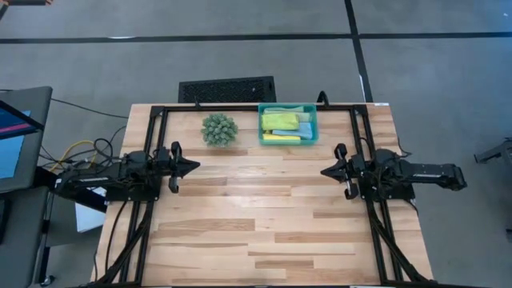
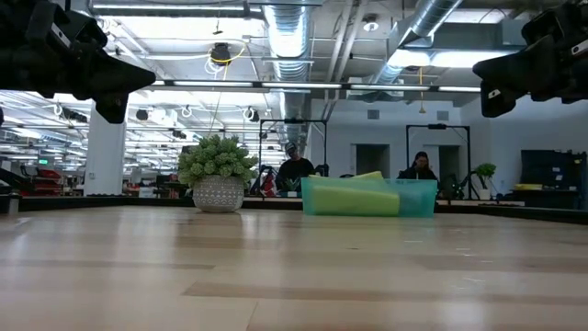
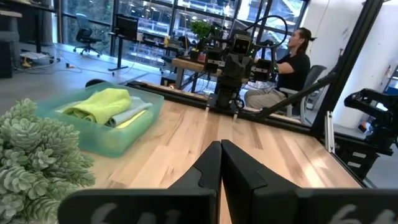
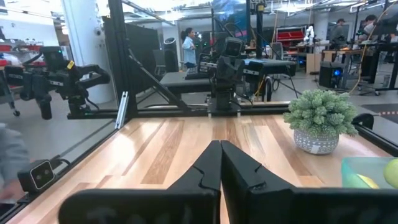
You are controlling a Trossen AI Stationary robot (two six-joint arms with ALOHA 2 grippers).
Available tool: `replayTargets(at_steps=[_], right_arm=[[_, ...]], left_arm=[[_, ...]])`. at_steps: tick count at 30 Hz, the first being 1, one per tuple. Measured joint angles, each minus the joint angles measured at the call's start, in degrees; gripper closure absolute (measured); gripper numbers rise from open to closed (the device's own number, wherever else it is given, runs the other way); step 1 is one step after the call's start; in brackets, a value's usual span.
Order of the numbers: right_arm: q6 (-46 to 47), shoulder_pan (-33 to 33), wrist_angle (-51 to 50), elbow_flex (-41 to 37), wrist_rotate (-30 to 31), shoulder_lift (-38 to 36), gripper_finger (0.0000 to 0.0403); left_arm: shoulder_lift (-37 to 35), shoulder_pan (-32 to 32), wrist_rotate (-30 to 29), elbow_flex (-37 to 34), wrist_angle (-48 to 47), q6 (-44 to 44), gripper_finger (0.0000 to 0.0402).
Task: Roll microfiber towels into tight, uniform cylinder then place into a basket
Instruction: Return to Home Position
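High view, table as clock face, 12 o'clock at the far edge. The small rectangular translucent teal plastic basket [image 1: 261, 126] is noted at about 1 o'clock on the light wooden plank table [image 1: 256, 228], close to the far edge. Soft microfiber towels [image 1: 282, 122] are seen lying inside it; lime green, yellow and light blue cloth can be made out, packed side by side. How tightly they are rolled cannot be told. A round spiky green plant ball in a pale pot [image 1: 219, 129] is recorded just beside the basket at 11 o'clock, apart from it.

The left gripper [image 1: 196, 166] is found at 9 o'clock, raised above the table and pointing inward. Its fingers [image 3: 210, 167] are pressed together with nothing between them. The right gripper [image 1: 324, 170] is found at 3 o'clock, facing the left one, well apart. Its fingers [image 4: 210, 167] are likewise closed on nothing.
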Motion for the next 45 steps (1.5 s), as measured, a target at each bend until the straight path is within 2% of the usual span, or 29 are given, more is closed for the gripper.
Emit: replayTargets(at_steps=[45], right_arm=[[0.0, 0.0, 0.0, -0.02, -0.02, 0.0, 0.0373]], left_arm=[[-0.02, 0.02, -0.07, 0.0, -0.02, -0.04, 0.0401]])
